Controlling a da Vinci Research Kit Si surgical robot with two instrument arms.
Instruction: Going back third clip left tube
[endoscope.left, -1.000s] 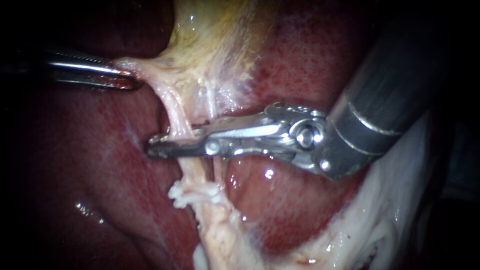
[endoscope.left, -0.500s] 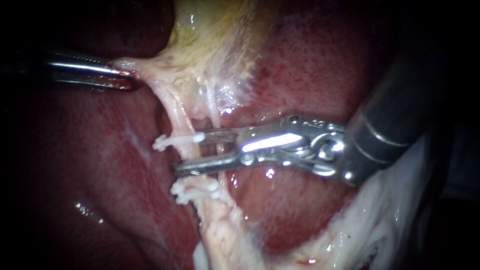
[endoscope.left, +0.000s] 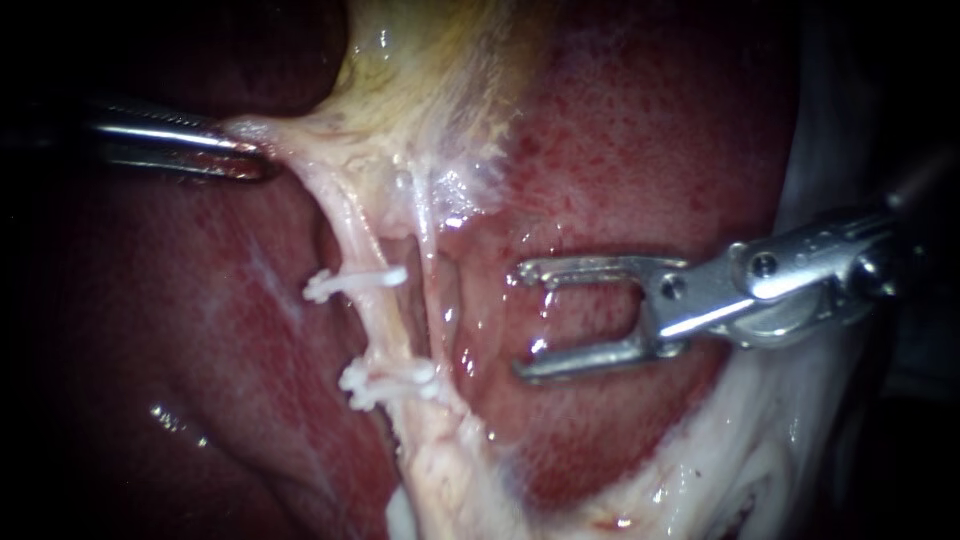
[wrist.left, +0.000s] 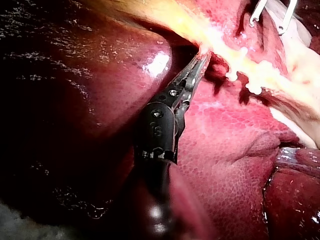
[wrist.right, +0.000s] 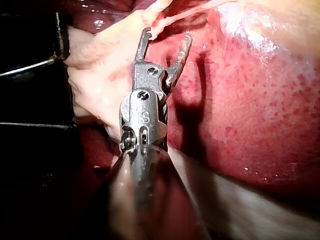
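The pale left tube runs down from the yellowish gallbladder. A white clip sits across it, and more white clips cluster lower down. A thinner right tube lies beside it. My right instrument stands to the right of both tubes, over the liver, with its jaws open and nothing between them; it also shows open in its wrist view. My left instrument is shut on the pale tissue at the gallbladder's lower edge and holds it stretched leftward.
Red liver surrounds the tubes on both sides. Pale fatty tissue lies at the lower right under the right instrument's shaft. In the left wrist view the clips sit to the right of the left instrument's jaws.
My right instrument's jaws opened off the left tube, leaving a white clip on it, and drew back to the right. The left instrument held still.
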